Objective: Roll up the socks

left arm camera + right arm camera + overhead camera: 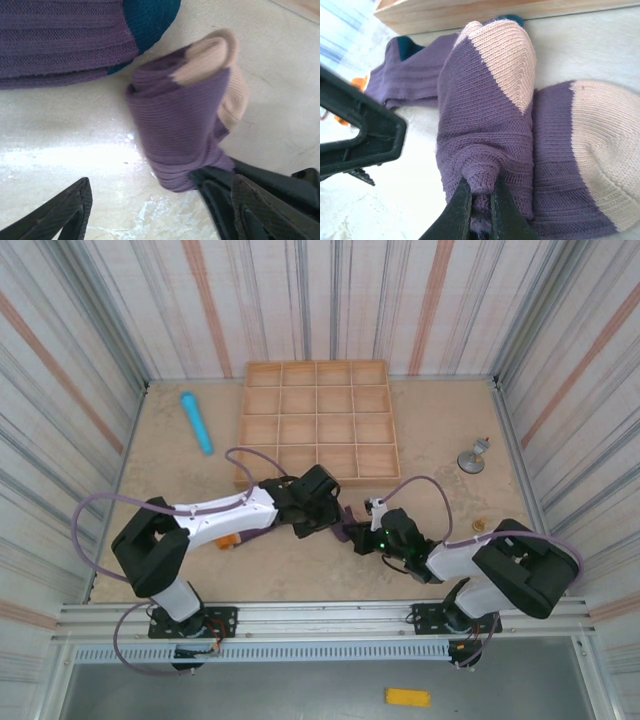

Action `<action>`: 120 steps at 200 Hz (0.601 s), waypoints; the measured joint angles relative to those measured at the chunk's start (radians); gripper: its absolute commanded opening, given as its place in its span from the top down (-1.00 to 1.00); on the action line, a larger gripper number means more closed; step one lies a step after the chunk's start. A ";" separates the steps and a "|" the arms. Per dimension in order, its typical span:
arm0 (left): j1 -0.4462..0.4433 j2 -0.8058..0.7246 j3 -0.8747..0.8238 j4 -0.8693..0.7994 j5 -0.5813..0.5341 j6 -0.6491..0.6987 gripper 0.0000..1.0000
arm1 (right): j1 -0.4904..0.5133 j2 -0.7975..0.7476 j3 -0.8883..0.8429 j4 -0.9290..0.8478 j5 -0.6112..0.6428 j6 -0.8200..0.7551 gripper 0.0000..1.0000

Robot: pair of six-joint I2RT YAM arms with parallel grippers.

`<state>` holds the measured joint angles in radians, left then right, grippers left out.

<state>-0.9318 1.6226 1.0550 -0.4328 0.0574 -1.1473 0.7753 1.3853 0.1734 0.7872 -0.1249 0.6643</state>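
Plainly, the rolled sock [485, 115], purple with beige toe and heel patches, is pinched at its lower fold between the jaws of the right gripper [476, 210], which are clamped tight on the knit; the bundle is seen directly ahead of those jaws, on the table [75, 165]; the second sock [65, 40], purple with a teal end, is laid flat beyond it, near the edge of the wooden tray [470, 12]; the left gripper [160, 210] is held with its jaws wide apart and nothing between them, the roll lying just ahead of its right finger; a light blue cylinder [196, 422] is seen well apart from both grippers, beside the tray.
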 measured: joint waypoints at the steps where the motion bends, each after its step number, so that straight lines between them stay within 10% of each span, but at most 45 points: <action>1: 0.000 0.000 -0.004 0.003 0.000 0.001 -0.41 | -0.003 -0.002 -0.003 0.000 -0.005 0.003 1.00; 120: -0.024 0.093 -0.059 0.237 -0.002 0.055 -0.24 | -0.234 0.017 -0.036 -0.001 -0.277 0.145 1.00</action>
<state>-0.9558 1.7157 0.9962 -0.1955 0.0555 -1.0920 0.5411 1.4025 0.1371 0.7860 -0.4023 0.8093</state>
